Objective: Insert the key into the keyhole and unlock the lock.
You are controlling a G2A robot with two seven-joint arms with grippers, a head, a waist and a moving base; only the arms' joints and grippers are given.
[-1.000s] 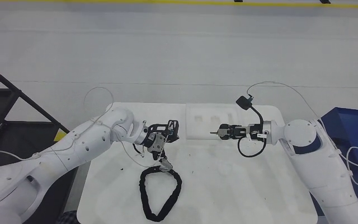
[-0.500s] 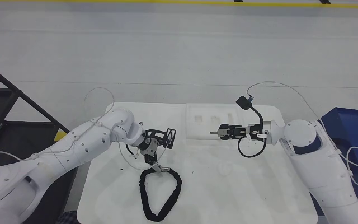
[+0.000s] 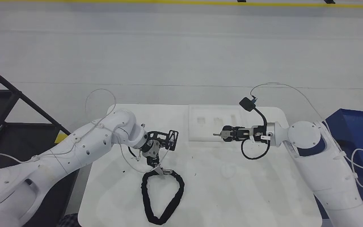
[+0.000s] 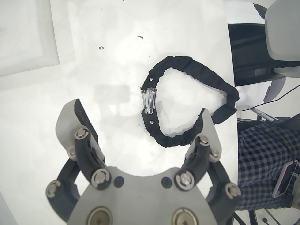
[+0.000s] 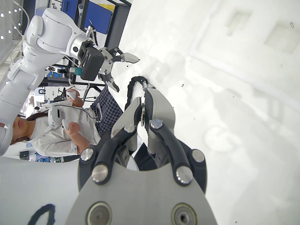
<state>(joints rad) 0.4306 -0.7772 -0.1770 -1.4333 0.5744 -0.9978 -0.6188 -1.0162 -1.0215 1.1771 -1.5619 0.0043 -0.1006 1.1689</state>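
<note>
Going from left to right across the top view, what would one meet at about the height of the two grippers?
A black stand → left gripper, open → right gripper, shut on the key → blue bin at the edge.

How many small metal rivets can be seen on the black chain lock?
2. One rivet and the other rivet sit on the two ends of the black sleeve, beside the silver barrel. Others may be hidden underneath.

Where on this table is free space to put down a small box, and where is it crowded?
Free: the white table between the black fabric-sleeved chain lock and the right edge, nearer than the white foam tray. Crowded: around the lock's silver cylinder, close to the open left gripper.
</note>
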